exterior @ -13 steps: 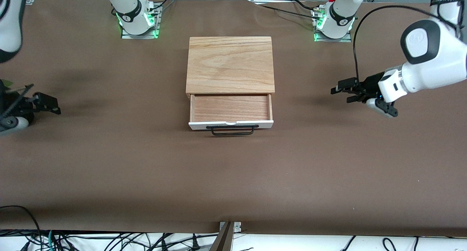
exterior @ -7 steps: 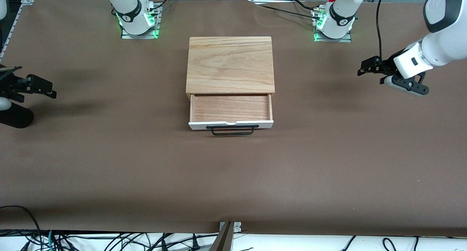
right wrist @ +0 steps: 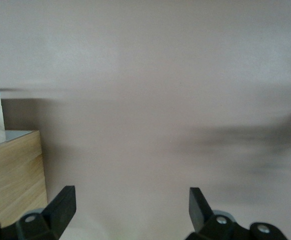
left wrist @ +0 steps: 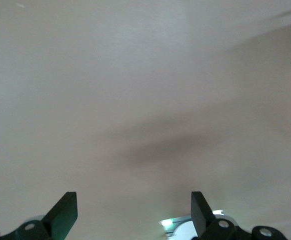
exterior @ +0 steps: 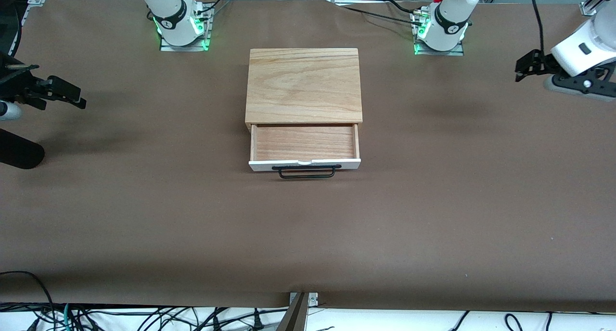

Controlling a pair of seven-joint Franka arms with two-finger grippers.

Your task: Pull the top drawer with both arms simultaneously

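Risk seems slight: top drawer (exterior: 304,148) stands pulled out, while left gripper (exterior: 525,66) and right gripper (exterior: 67,94), fingers spread and empty, hover over bare desk (exterior: 308,235) ends; sagging cables might snag.

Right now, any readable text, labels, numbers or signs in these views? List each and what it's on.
None can be read.
Round black mark on each arm base: too small to read.
Cabinet and top drawer: wood grain, white front, black handle; no lettering.
Left gripper and right gripper, both open over bare table: no markings visible.
Wrist views: no text.
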